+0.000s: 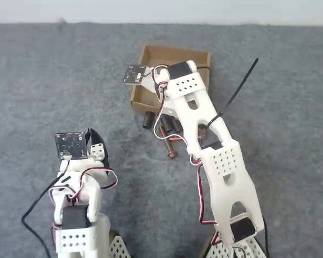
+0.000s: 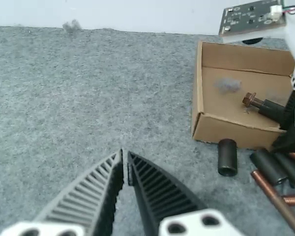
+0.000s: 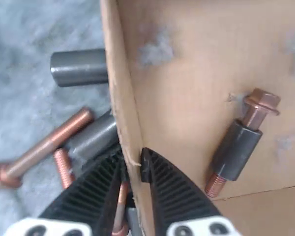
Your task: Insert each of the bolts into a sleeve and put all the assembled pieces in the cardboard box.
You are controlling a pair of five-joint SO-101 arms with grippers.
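At cardboard box (image 3: 117, 73) wall, R end effector (image 3: 132, 153) pinches it; L end effector (image 2: 125, 155) pressed together.

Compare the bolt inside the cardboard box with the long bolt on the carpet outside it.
The boxed bolt wears a dark sleeve, leaving just head and threaded tip showing; the loose bolt is bare end to end. The boxed bolt rests inside the box; the loose bolt lies on the carpet beside an empty sleeve. Both are copper-coloured and lie on their sides.
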